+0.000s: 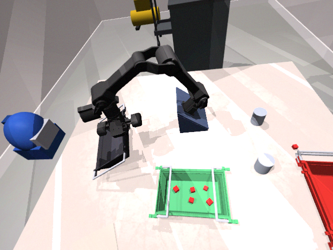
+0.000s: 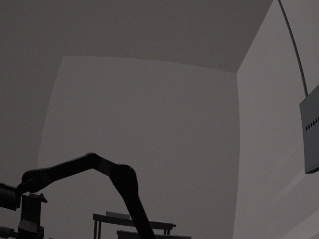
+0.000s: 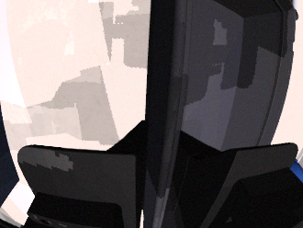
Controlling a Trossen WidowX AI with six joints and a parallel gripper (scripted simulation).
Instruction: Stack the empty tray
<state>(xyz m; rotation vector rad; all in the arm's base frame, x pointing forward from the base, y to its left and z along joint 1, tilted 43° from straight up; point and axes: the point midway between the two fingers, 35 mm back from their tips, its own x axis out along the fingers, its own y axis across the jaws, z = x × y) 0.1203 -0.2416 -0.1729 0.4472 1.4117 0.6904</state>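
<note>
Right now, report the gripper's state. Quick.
Gripper: closed on the wall of the empty black tray, which hangs tilted, one end lifted.

Hidden and cut-off parts around the black tray and the bench

In the top view the arm's wrist is covering the claw (image 1: 114, 129) and the far end of the black tray (image 1: 111, 154), so the grip point is not showing; in the wrist view the fingers are pressing on the tray's wall, whose ends are running out of the picture. The red tray (image 1: 320, 185) is being cut by the right edge. The exterior view is too dark to read.
</note>
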